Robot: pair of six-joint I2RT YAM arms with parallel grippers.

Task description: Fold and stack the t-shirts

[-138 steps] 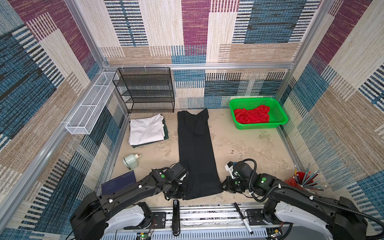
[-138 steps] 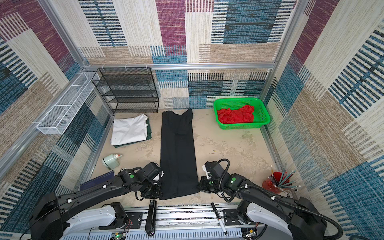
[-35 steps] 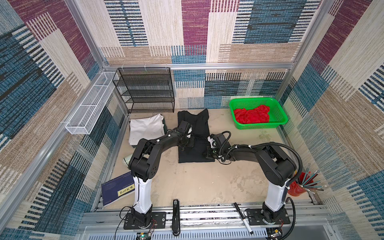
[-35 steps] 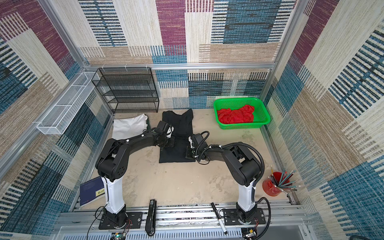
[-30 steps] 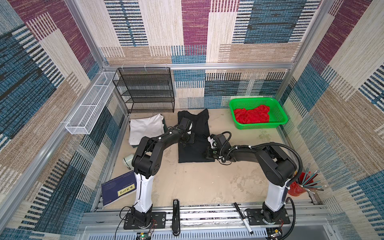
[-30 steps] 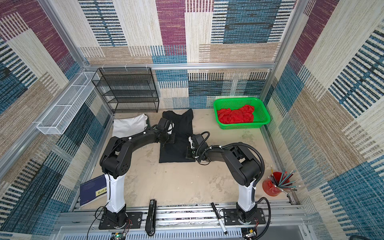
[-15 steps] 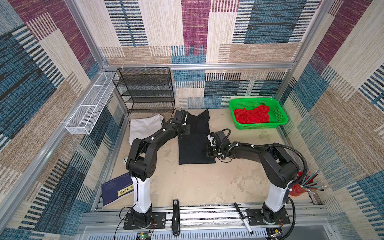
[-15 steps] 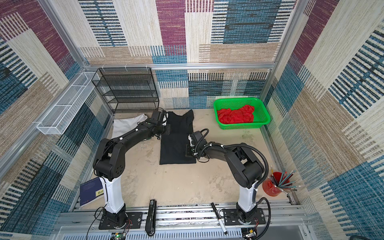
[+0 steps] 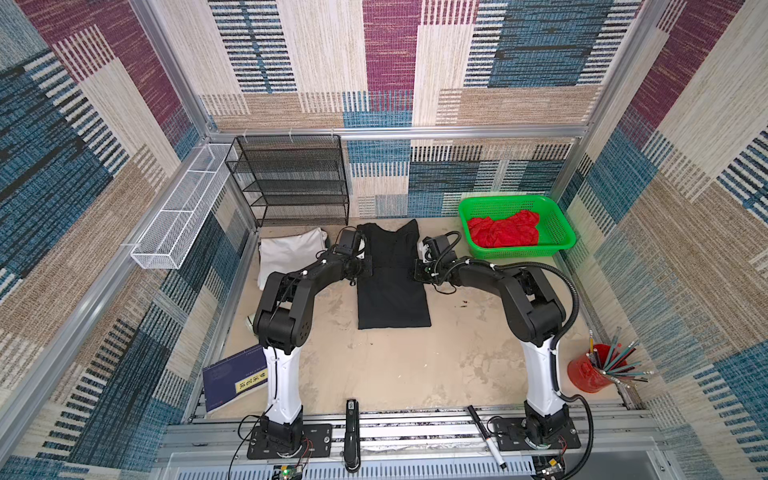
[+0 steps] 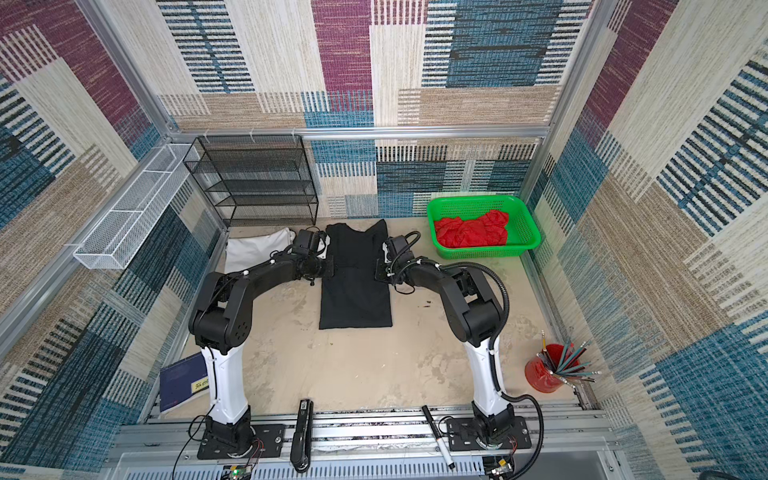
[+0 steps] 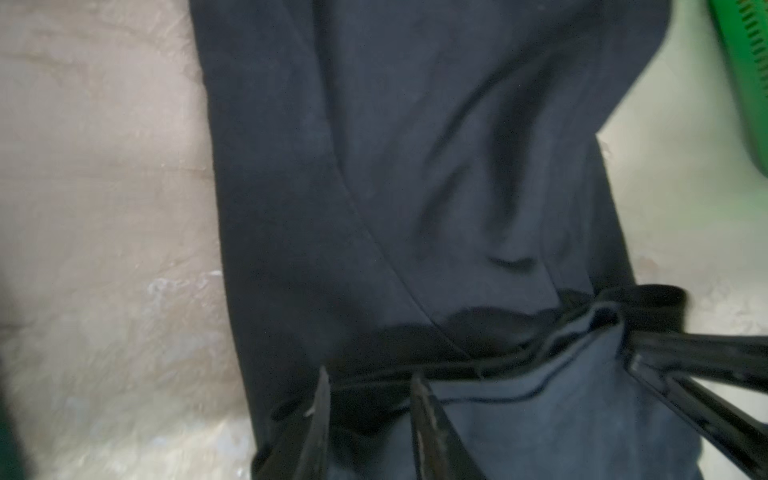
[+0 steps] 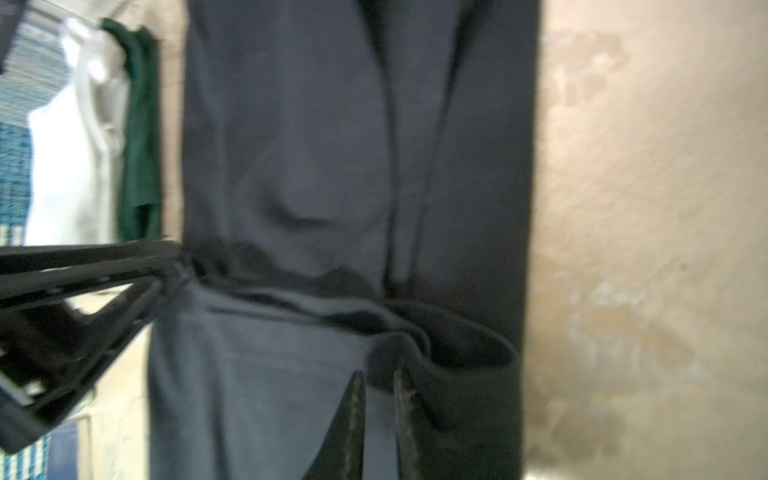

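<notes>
free: bare table (image 9: 395, 365) front | blocked: rack (image 9: 291, 183), basket (image 9: 519, 250) rear

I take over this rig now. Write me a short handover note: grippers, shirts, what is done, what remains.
Grippers: left gripper and right gripper both shut on the hem of the black t-shirt, lifted over its middle, mid-fold.
Shirts: the white t-shirt lies folded at far left, the dark green t-shirt apparently under it; the red t-shirt is crumpled in the green basket.
Done: white and green stacked. Left: finish black, stack it, then fold and stack red.
</notes>
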